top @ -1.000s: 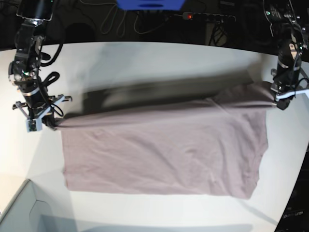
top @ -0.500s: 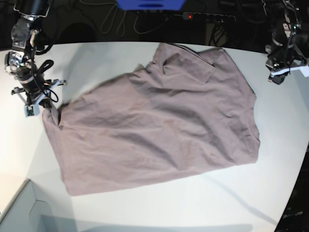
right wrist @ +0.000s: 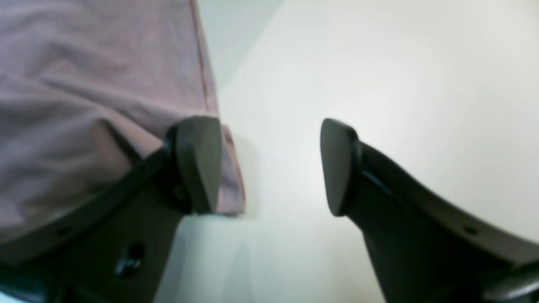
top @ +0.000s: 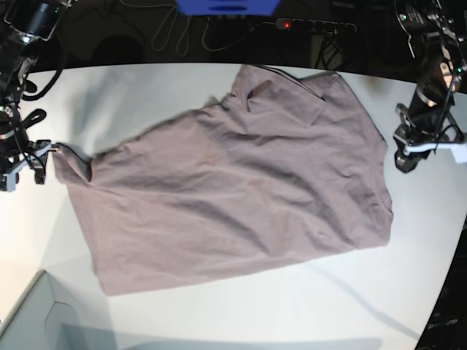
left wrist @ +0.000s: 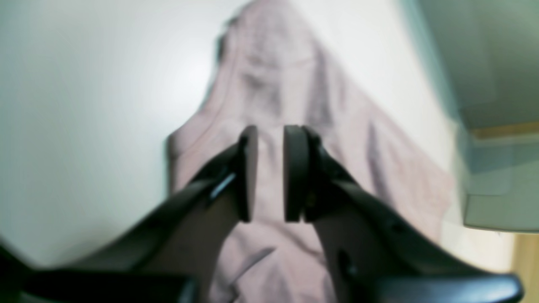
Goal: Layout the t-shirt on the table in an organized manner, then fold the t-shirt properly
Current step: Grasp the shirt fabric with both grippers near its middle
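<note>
The mauve t-shirt (top: 233, 182) lies spread but skewed on the white table (top: 146, 80), collar end toward the far right. My right gripper (top: 29, 157) hovers at the shirt's left corner. In the right wrist view it (right wrist: 269, 164) is wide open; the shirt's hemmed corner (right wrist: 84, 63) lies on the table beside one finger (right wrist: 198, 164), with nothing between the jaws. My left gripper (top: 408, 149) stands just off the shirt's right edge, apart from the cloth. In the blurred left wrist view, its jaws (left wrist: 269, 168) show a narrow gap, with the shirt (left wrist: 294, 84) on the table beyond.
A pale grey-green box corner (top: 29, 321) sits at the near left of the table, also seen as a box (left wrist: 497, 189) in the left wrist view. Cables and a power strip (top: 314, 25) lie beyond the far table edge. The table's curved edge runs down the right.
Both grippers held the shirt's edge stretched a second ago; the shirt has since dropped flat. The right gripper has opened and drawn left; the left has parted and moved down beside the shirt.
</note>
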